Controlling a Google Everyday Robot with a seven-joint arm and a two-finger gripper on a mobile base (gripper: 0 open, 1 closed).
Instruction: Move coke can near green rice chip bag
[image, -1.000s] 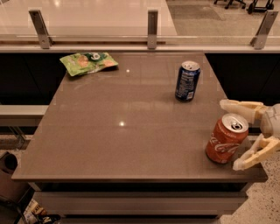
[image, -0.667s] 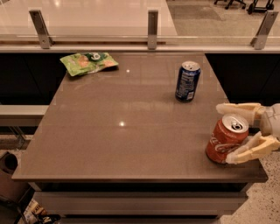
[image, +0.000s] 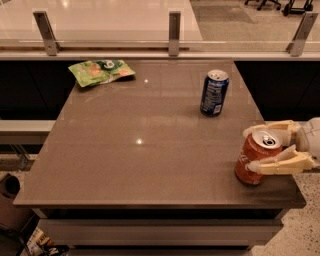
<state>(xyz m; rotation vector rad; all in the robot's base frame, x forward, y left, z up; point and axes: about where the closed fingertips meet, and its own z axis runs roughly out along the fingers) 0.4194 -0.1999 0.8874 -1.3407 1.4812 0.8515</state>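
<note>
The coke can (image: 255, 150), red-orange with a silver top, stands upright near the table's front right corner. My gripper (image: 247, 150) reaches in from the right, with one tan finger behind the can and one finger (image: 280, 165) across its front, both touching it. The green rice chip bag (image: 101, 71) lies flat at the table's far left corner, well away from the can.
A dark blue can (image: 214, 92) stands upright at the back right, between the coke can and the far edge. The brown table (image: 140, 160) ends just right of the coke can. A railing with metal posts (image: 174, 32) runs behind the table.
The near finger has closed in against the front of the coke can. The can, the blue can and the bag stay where they were.
</note>
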